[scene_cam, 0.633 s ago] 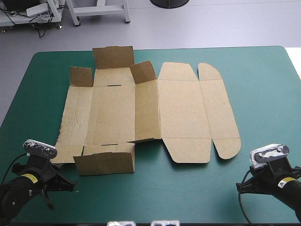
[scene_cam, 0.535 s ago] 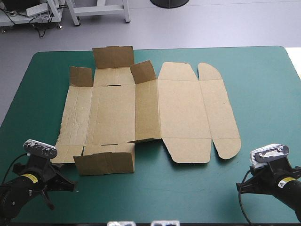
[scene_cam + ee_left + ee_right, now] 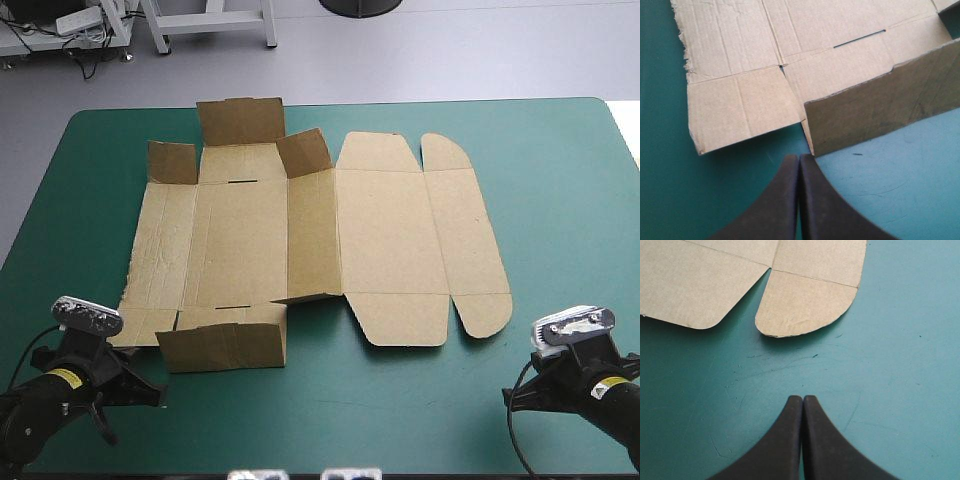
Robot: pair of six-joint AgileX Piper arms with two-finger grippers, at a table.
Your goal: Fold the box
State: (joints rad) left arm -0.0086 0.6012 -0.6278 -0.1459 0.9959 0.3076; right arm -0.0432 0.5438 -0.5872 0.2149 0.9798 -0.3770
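Observation:
The brown box [image 3: 310, 240] lies as a cut sheet across the middle of the teal-green table, its lid panel flat on the right. Its near-left flap [image 3: 222, 346] stands raised, and three small flaps at the far edge are bent up. My left gripper [image 3: 799, 160] is shut, its tip just short of the raised flap's [image 3: 885, 110] near corner, with the box's corner panel [image 3: 740, 107] flat ahead. My right gripper [image 3: 803, 400] is shut over bare cover, a short way in front of the lid's rounded tab [image 3: 805, 305]. Both arms rest at the table's near corners.
Bare teal-green cover [image 3: 560, 180] surrounds the sheet on the right and along the near edge. The sheet's left edge [image 3: 685, 55] is ragged. Beyond the table's far edge is grey floor with stand legs.

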